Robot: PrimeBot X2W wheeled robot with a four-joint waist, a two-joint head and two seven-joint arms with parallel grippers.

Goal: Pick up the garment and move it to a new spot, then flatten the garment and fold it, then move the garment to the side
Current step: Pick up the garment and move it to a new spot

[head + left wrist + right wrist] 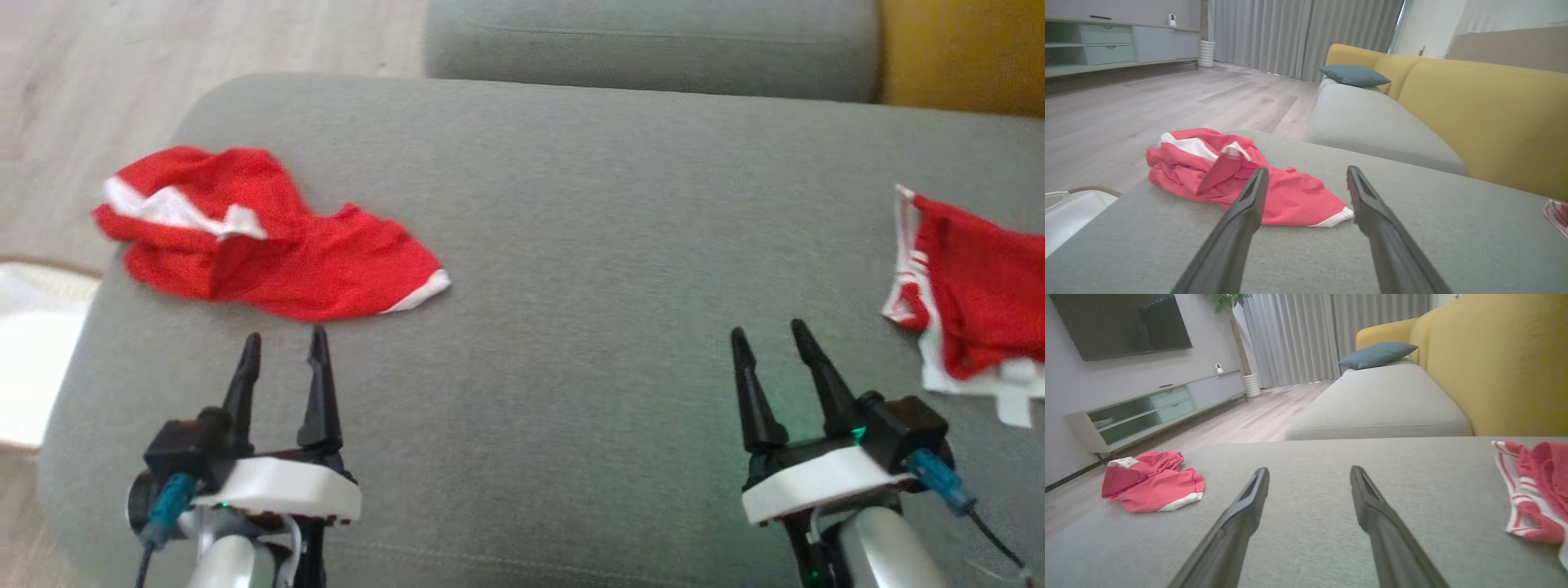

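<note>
**Both pincers free, crumpled garment at the left**

The step in hand looks like the first pick-up. The red garment [310,253], white-trimmed, lies crumpled on the left side of the grey cushion [588,204], just beyond the left pincer [285,333], whose fingers stand spread and empty. The right pincer [768,327], equally spread and empty, hovers over bare cushion. Pinching a thick fold near the middle, rather than the thin white-edged corner, should lift the cloth whole. A second red garment [980,286], white-striped, lies at the right edge, well apart.

Grey sofa seat [612,245], yellow backrest [1486,114], teal cushion [1354,75], grey curtains [1298,32], pale wood floor [1167,98].
</note>
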